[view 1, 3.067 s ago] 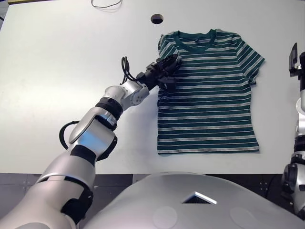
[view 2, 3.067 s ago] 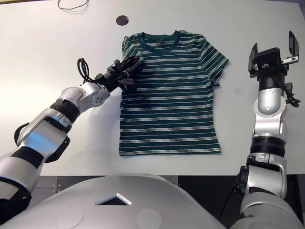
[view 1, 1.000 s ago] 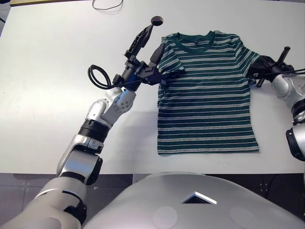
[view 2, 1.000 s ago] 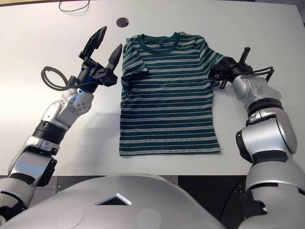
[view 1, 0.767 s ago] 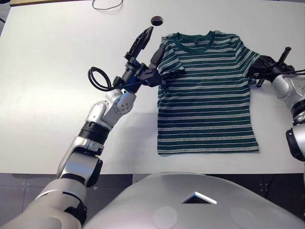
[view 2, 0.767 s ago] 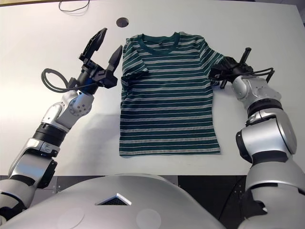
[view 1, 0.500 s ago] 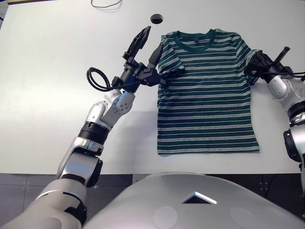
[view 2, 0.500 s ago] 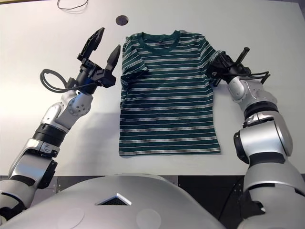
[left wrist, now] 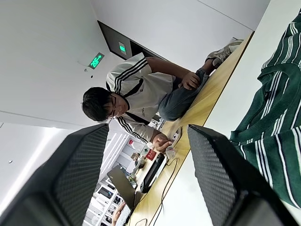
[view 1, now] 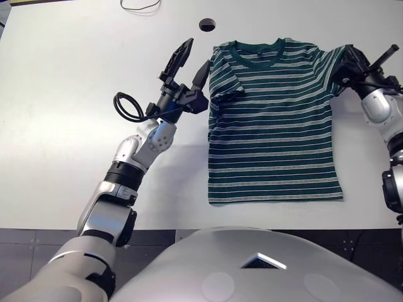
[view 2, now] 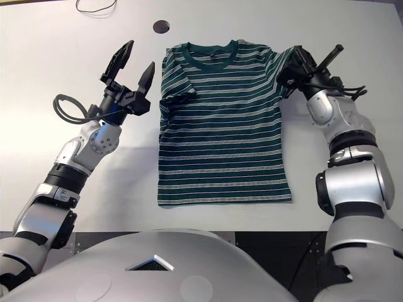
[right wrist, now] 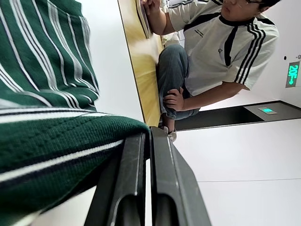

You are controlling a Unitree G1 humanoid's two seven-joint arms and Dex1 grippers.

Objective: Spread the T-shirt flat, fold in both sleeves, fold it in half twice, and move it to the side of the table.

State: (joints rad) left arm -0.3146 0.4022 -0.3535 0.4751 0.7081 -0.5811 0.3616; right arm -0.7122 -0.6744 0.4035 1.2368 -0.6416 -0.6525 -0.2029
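1. Green striped cloth of the right sleeve (view 2: 284,68) was pinched between the pressed-together fingers of the right pincer (view 2: 295,61), apparently lifted off the bench (view 2: 50,56).
2. From that pincer the T-shirt (view 2: 220,132) lay toward the robot's left, flat, its long axis running from far collar to near hem, so the fold likely called for a carry inward across the chest.
3. The left pincer (view 2: 140,55) hung spread and empty beside the tucked left sleeve (view 2: 176,99).
4. How deep the right grip went was hidden by the cloth.
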